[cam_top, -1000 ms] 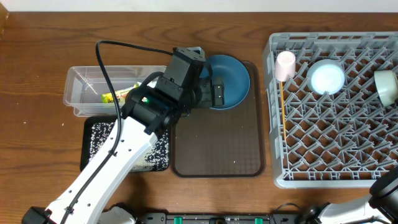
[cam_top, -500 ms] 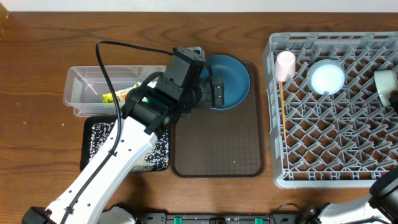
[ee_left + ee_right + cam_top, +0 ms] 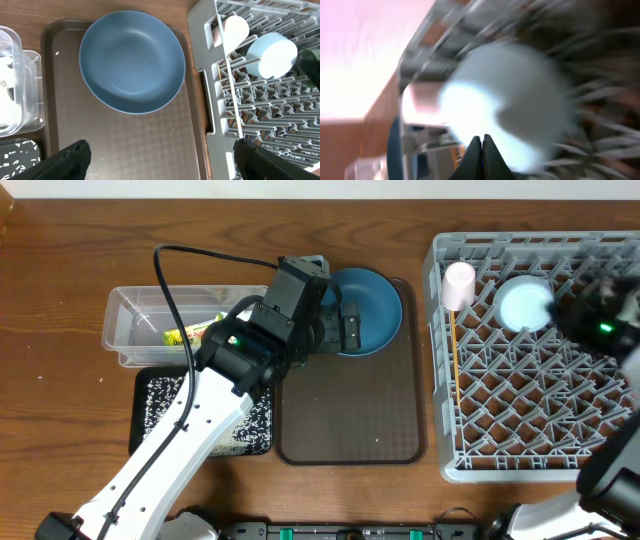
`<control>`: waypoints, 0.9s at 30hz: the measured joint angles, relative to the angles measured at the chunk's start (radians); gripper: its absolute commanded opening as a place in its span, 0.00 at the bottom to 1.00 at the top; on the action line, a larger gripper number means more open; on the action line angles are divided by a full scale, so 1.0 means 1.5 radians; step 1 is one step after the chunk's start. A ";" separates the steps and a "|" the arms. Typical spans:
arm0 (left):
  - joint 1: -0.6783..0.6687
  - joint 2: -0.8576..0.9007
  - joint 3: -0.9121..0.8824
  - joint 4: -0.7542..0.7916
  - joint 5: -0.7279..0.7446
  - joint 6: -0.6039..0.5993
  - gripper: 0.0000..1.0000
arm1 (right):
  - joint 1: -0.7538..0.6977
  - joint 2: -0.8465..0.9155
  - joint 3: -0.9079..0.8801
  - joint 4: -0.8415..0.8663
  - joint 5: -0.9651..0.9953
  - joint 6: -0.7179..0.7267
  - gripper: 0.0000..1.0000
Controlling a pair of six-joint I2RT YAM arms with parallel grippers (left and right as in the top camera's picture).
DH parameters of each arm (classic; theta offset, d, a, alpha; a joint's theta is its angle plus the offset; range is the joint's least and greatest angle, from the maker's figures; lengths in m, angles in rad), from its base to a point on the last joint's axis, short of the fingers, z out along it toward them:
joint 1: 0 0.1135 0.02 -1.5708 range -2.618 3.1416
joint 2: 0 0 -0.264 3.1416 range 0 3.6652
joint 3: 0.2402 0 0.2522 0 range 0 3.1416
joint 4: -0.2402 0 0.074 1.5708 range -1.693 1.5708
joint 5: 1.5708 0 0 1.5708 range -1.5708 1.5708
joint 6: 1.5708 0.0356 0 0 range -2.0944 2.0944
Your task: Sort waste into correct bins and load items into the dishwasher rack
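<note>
The dark-blue plate (image 3: 370,305) lies at the far end of the brown tray (image 3: 350,410). My left gripper (image 3: 352,328) hangs open and empty at the plate's left edge; in the left wrist view its fingers (image 3: 160,165) straddle bare tray below the plate (image 3: 132,60). The grey dishwasher rack (image 3: 540,410) holds the pink cup (image 3: 459,284), the light-blue bowl (image 3: 525,305) and a chopstick (image 3: 453,350). My right gripper (image 3: 585,315) is blurred over the rack beside the bowl; its fingers (image 3: 481,150) are shut and empty in front of the bowl (image 3: 505,100). The pale-green bowl is hidden.
The clear tub (image 3: 130,320) at the left holds the yellow-green wrapper (image 3: 190,333) and something white (image 3: 7,95). The black bin (image 3: 160,415) in front of it holds white grains. The left arm's cable (image 3: 165,280) loops over the tub.
My right arm has swung up from the lower right corner over the rack's far right part and now covers the pale-green bowl. The left arm has not moved.
</note>
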 measured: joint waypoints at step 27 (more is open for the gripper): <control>0.068 -0.042 0.000 0.013 -0.065 0.094 0.94 | 0.623 -0.025 0.000 0.002 0.323 -0.051 0.37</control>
